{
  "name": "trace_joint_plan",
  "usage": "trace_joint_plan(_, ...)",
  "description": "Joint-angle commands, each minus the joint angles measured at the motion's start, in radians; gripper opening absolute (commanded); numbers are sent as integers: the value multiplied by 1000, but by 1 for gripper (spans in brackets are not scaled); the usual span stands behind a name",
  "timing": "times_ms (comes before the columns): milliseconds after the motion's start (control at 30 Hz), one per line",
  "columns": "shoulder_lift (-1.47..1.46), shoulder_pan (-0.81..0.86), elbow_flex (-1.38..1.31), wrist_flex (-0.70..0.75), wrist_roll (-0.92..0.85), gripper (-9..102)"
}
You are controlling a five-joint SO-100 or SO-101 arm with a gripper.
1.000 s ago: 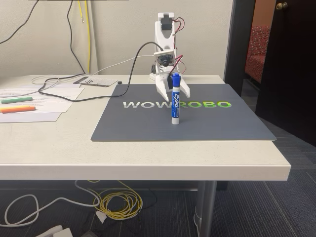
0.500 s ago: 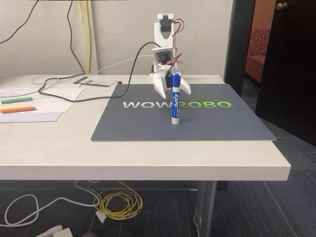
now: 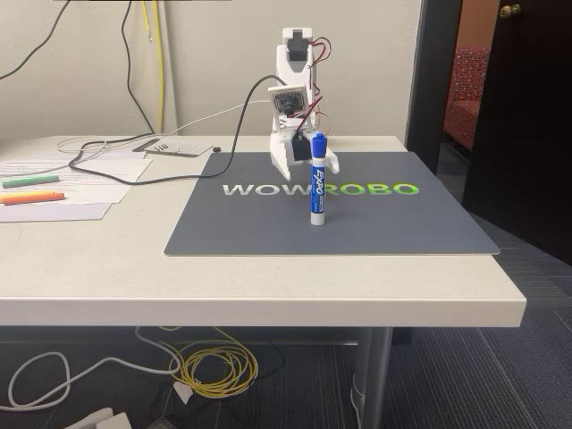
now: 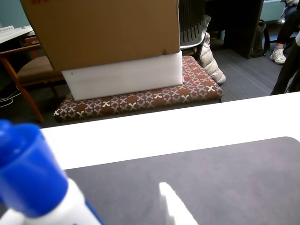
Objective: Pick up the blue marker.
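Observation:
The blue marker point(image 3: 316, 183) stands upright, cap up, on the grey WOWROBO mat point(image 3: 402, 223) in the fixed view. Just behind it is my white gripper point(image 3: 307, 167), open, with one finger showing on each side of the marker and nothing held. I cannot tell whether the fingers touch it. In the wrist view the marker's blue cap point(image 4: 28, 171) fills the lower left, very close and blurred. One white fingertip point(image 4: 174, 208) pokes up from the bottom edge to its right, apart from the marker.
A green marker point(image 3: 29, 180) and an orange marker point(image 3: 31, 197) lie on papers point(image 3: 89, 189) at the table's left. Black and white cables point(image 3: 179, 165) run across the back left. The mat's front and right parts are bare, and the table's front edge point(image 3: 268, 308) is near.
The gripper has shifted slightly left and up behind the marker, with the wrist tilting. The marker has stayed upright in the same spot.

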Motion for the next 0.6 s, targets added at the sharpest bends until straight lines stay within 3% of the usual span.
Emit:
trace_joint_plan(0,-8,-3,-89,28,8,34)
trace_joint_plan(567,-121,-26,-204,80,41,34)
